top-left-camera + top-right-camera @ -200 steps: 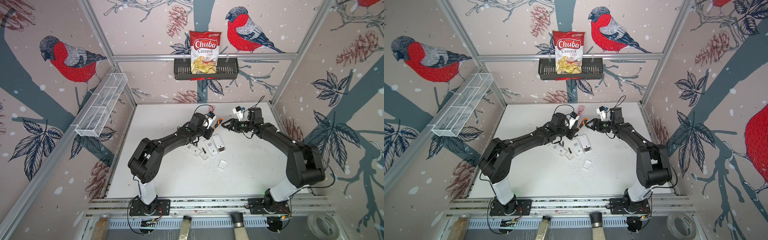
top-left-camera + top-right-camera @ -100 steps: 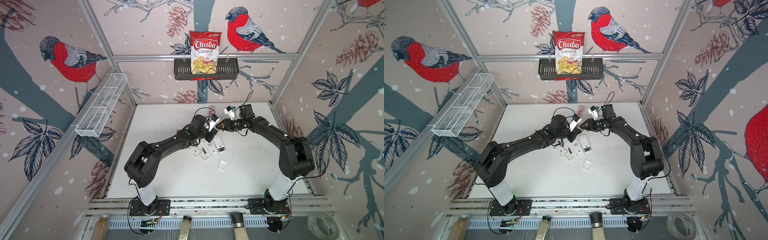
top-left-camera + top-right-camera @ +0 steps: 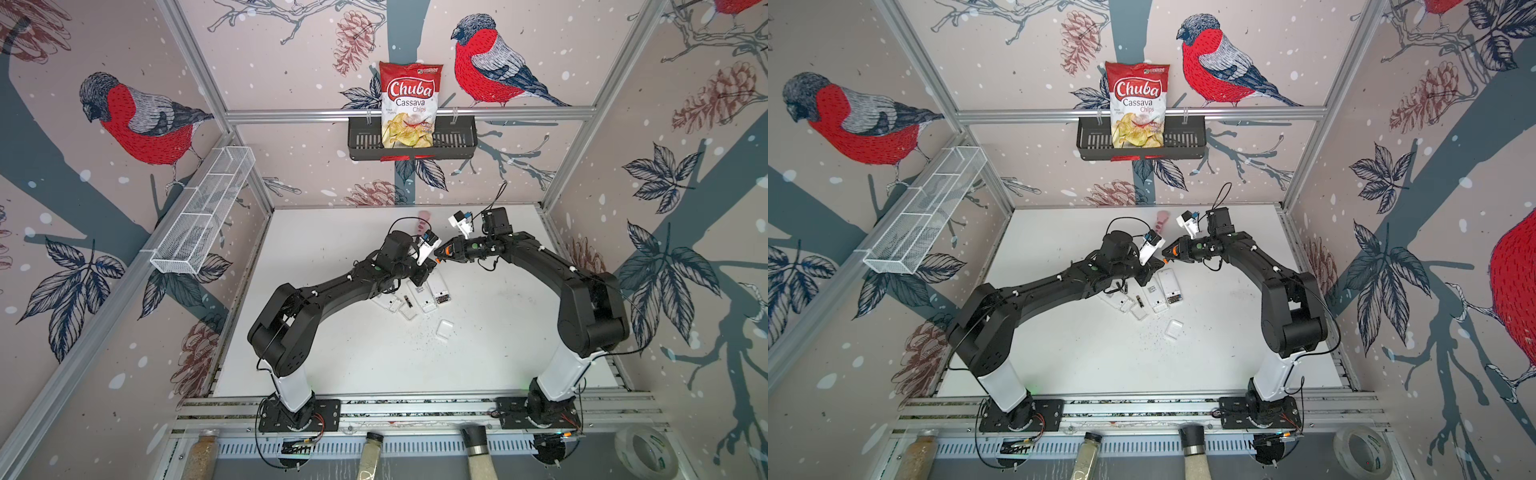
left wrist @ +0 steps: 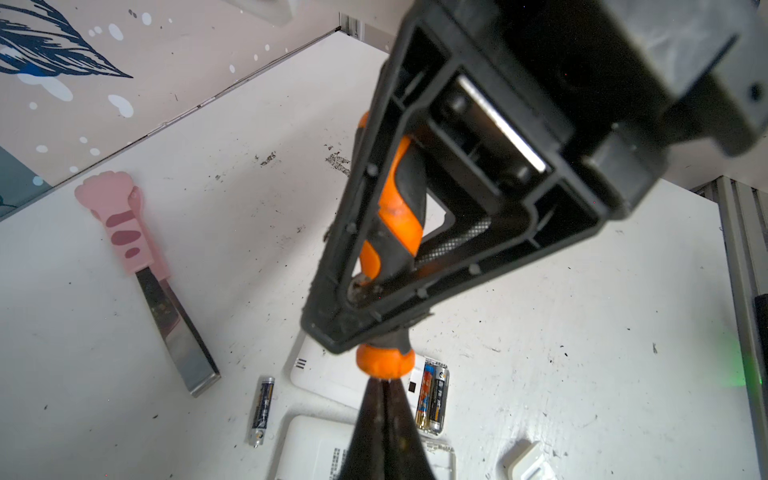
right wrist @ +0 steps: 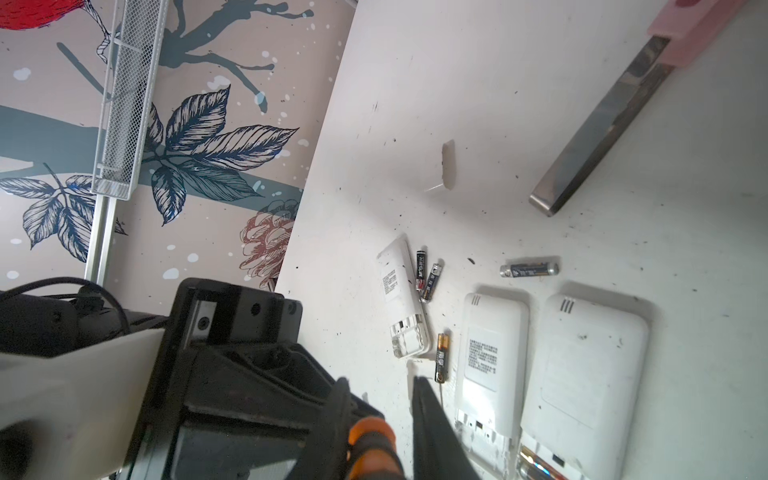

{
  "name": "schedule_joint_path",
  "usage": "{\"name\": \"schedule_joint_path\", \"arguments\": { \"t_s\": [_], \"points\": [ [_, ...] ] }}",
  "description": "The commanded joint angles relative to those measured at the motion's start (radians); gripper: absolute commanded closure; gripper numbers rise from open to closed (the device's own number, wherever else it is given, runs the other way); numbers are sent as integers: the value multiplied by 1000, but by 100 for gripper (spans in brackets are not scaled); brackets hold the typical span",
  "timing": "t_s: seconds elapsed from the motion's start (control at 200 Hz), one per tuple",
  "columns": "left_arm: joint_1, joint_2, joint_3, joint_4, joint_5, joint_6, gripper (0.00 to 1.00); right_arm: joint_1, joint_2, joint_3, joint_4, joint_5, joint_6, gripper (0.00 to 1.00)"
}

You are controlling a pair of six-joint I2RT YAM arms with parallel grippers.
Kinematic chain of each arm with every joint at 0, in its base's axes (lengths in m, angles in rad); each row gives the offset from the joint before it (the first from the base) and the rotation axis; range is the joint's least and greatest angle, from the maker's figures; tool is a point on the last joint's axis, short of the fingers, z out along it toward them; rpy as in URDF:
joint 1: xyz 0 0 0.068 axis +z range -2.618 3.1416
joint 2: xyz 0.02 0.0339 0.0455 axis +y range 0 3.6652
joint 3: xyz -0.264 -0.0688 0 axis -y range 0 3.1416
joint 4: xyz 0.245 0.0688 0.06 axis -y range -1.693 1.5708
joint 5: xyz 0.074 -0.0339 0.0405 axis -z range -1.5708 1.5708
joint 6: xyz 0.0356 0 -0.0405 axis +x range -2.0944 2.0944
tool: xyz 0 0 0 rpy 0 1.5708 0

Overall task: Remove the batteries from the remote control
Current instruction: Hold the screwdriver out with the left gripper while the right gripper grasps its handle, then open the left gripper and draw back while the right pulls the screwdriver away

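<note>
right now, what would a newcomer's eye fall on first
A red-and-white Chuba chips bag stands in the black basket on the back wall. Below, over the white table, the left arm and right arm meet above white remotes, an orange-and-black screwdriver between them. Loose batteries lie beside the remotes.

Black arms (image 3: pixel 332 291), white base links (image 3: pixel 293 388), white wrist cameras (image 3: pixel 428 245), black cables (image 3: pixel 398 221).

Chips bag (image 3: pixel 410 104) (in black basket (image 3: pixel 457 139))

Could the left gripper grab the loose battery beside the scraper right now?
Probably not: the left gripper is shut on the screwdriver shaft, so its jaws are occupied. The battery itself lies exposed on the table, nothing covering it.
</note>
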Motion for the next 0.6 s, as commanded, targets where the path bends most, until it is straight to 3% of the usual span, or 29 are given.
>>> {"name": "schedule_joint_path", "arguments": {
  "t_s": [0.0, 0.12, 0.19, 0.28, 0.325, 0.49, 0.595],
  "points": [
    [0, 6, 17, 27, -5, 4, 100, -2, -1, -7, 7, 20, -4, 79],
    [0, 12, 24, 30, -26, -6, 99, -5, -11, -22, 30, 31, 16, 86],
    [0, 10, 24, 37, -40, -20, 57, -14, -26, -38, 68, 46, 49, 91],
    [0, -13, 7, 66, -54, -38, 18, -39, -63, -74, 145, 68, 120, 95],
    [0, -31, -8, 87, -63, -44, 4, -50, -86, -95, 186, 83, 154, 97],
    [5, -106, -85, 204, -131, -67, 3, -84, -169, -143, 236, 167, 212, 98],
    [21, -91, -57, 158, -188, -92, 3, -88, -244, -201, 254, 231, 232, 99]
  ]
}}
